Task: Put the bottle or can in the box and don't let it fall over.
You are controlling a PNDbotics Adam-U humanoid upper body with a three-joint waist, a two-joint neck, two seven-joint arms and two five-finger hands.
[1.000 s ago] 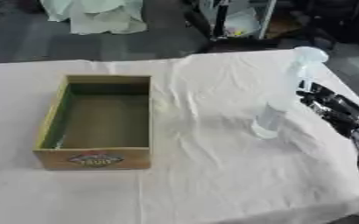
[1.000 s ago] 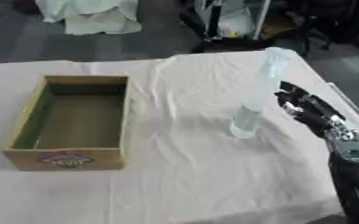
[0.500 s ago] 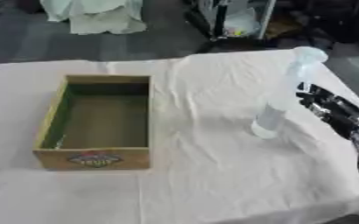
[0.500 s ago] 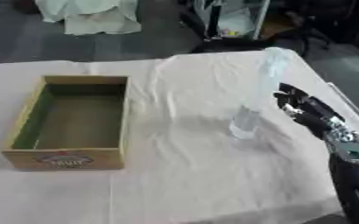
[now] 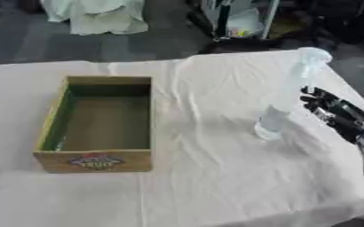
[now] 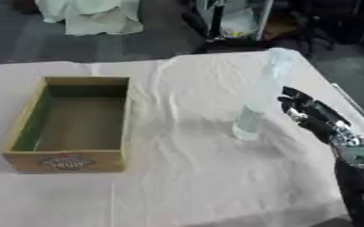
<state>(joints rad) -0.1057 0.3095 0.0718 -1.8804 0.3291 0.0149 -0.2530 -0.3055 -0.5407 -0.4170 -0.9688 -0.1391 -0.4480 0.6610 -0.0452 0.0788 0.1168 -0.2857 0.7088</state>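
Upright, clear bottle (image 5: 284, 97) on cloth; right hand (image 6: 309, 114) just beside, fingers relaxed; box (image 5: 100, 124) apart.

One label, hardly legible
The wooden box (image 5: 100, 122) at the left carries a red and dark emblem on its near wall; the lettering is too blurred to read with certainty

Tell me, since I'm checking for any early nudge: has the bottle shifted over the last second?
No. The clear bottle stands upright at the same spot relative to the wooden box; the right hand is beside it, not gripping.
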